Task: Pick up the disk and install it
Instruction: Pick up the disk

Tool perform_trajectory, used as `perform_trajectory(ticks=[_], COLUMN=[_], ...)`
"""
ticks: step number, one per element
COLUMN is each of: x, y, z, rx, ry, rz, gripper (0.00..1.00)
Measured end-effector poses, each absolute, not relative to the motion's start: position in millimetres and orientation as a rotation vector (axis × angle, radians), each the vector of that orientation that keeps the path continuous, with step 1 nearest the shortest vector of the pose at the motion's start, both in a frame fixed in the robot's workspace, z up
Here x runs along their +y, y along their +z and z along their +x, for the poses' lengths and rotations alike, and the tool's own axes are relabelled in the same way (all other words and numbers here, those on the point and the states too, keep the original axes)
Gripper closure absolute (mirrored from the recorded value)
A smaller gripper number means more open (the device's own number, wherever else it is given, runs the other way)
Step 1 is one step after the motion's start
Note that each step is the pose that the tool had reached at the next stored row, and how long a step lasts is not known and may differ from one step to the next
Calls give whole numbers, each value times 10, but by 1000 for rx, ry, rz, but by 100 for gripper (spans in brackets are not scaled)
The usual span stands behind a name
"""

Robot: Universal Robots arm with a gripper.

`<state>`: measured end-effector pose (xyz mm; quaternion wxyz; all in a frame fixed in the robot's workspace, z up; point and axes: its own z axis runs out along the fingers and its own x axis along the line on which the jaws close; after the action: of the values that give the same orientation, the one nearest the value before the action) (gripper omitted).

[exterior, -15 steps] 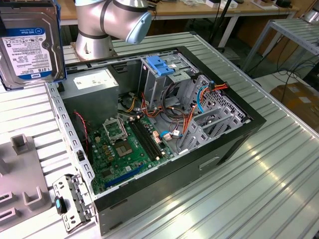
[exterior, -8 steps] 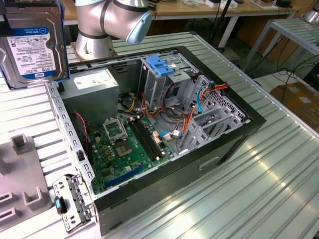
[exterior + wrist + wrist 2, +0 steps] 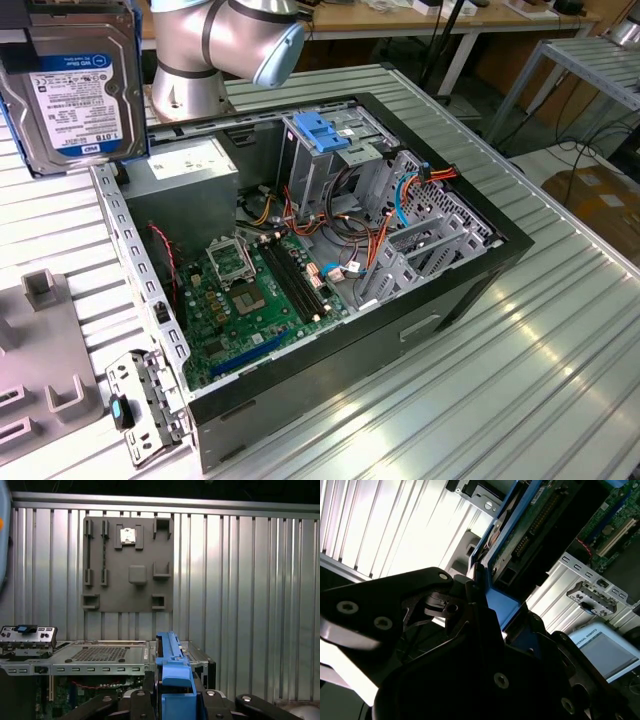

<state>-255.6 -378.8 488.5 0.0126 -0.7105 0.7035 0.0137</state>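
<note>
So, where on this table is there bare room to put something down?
The widest bare patch is the ribbed silver metal table on the exterior view's right of the open black computer case. A narrow strip lies between that case and the grey slotted fixture plate. Inside the case it is crowded: orange cables, green motherboard, metal drive cage.

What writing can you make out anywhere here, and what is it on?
Label on the disk: "WD Blue" and "1.0TB".
White sticker on the grey box: too small to read.
Tablet: "UNIVERSAL ROBOTS", partly hidden.
</note>
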Motion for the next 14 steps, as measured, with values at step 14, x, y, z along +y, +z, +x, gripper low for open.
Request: perform_trajectory(ticks=[14], x=[-3810], y=[4882], z=[-2273], rx=[2192], ry=[43], rz=[-2214], gripper=[63])
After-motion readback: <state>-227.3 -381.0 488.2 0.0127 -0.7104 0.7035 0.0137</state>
